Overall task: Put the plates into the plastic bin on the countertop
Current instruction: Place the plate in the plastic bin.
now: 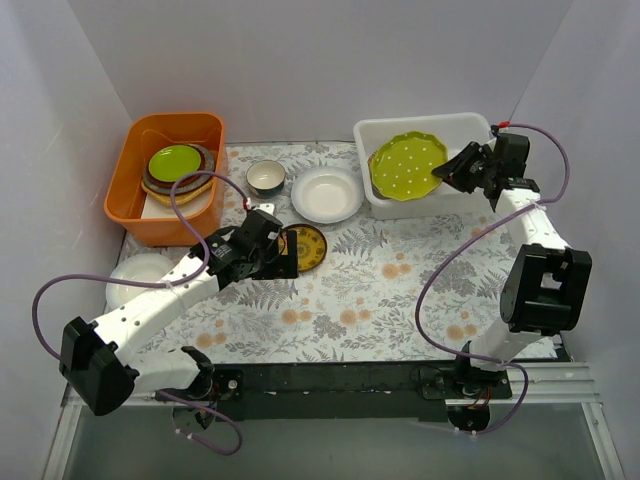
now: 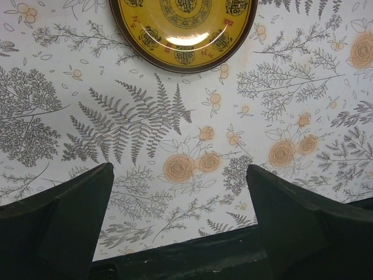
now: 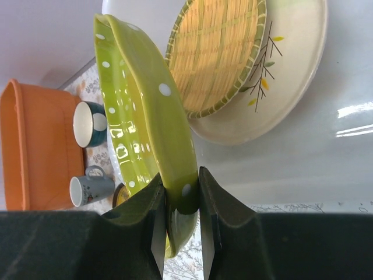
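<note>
Fingers on right arm (image 3: 230, 224) pinched lime dotted plate (image 3: 145, 116); lowering it flat into plastic bin (image 1: 425, 207) looked safest. Left fingers (image 2: 64, 216) gaped open.

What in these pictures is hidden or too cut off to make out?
Top view: the lime dotted plate in the right hand covers the plastic bin's contents under it.
Top view: the green plate in the orange tub leaves only rims of the stack beneath.
Left wrist view: the top edge cuts off the brown-and-yellow plate.
Top view: the left arm hides part of the leftmost white plate.
</note>
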